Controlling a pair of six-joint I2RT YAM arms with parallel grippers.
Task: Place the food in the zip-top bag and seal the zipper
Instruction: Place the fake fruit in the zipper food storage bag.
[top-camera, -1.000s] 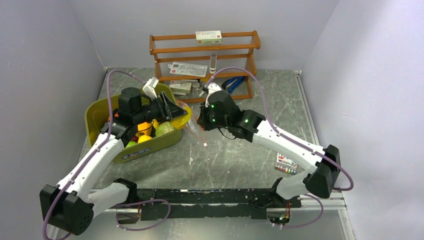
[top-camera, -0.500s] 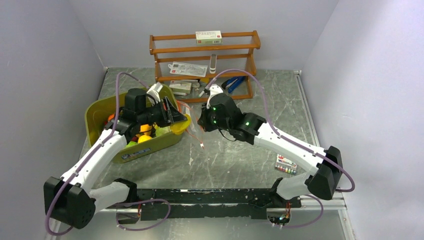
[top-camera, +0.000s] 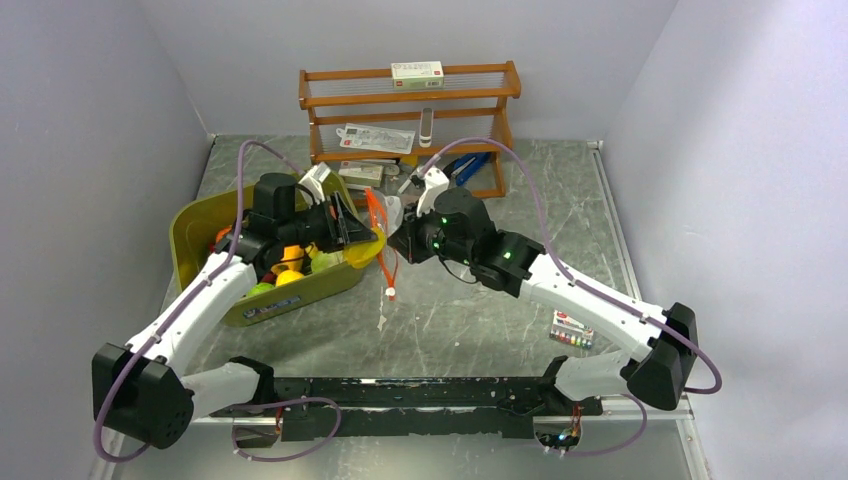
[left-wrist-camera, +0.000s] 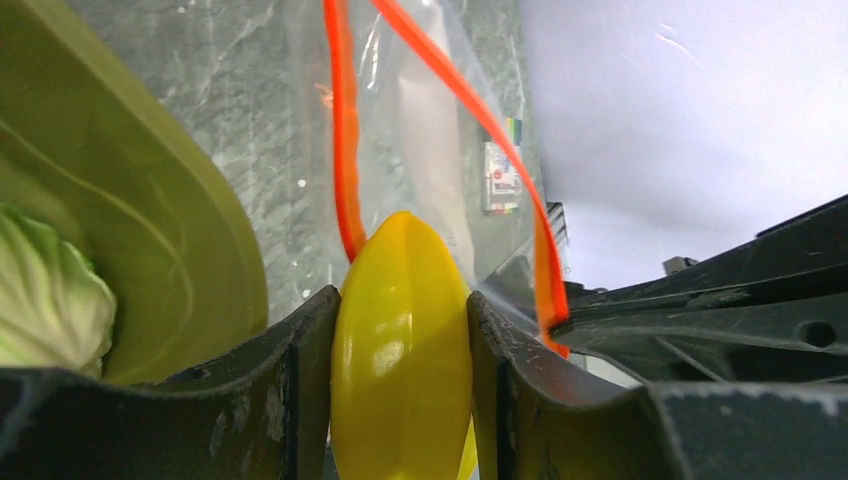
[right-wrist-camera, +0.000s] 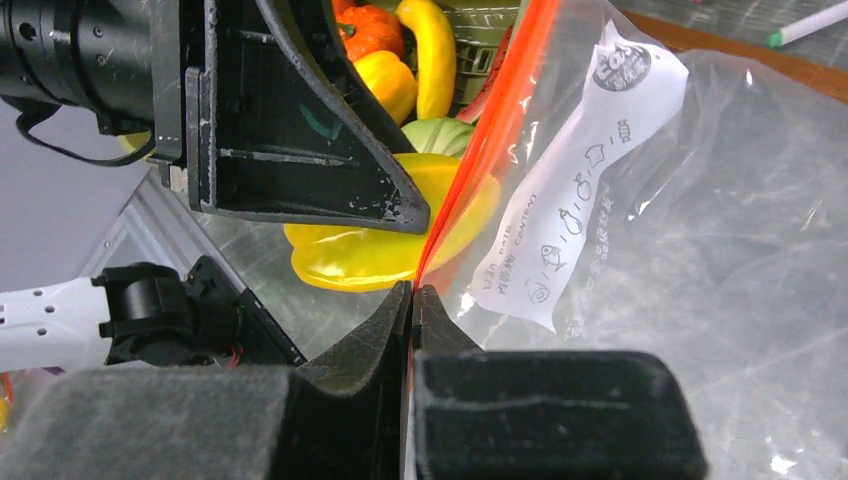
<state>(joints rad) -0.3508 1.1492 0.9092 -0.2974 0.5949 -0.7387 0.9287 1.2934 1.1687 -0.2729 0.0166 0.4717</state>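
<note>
From above, the L arm reached over the olive-green tub (top-camera: 195, 235) at the left of the table, its left gripper (top-camera: 347, 230) at the tub's right rim. Just beside it, the right gripper (top-camera: 403, 238) held up the zip-top bag (top-camera: 388, 212), and the zipper (top-camera: 376, 213) trailed down toward the table. L wrist view: fingers (left-wrist-camera: 290, 400) clamped either side of a yellow pepper (left-wrist-camera: 400, 345), its tip poking into the bag mouth btw the two orange strips; a pale green cabbage (left-wrist-camera: 45, 300) lay in the tub at left. R wrist view: jaws pinched tight on the orange strip at the bag's edge, w/ the pepper just beyond the mouth and more toy food in the tub on the far side. The bag looked thin, floppy and slick, so I'd say the stiffer zipper strip was the only sound place to grip it. The pepper looked light, hard and glossy, apt to squirt out unless held across its widest part, approx. as it was.
</note>
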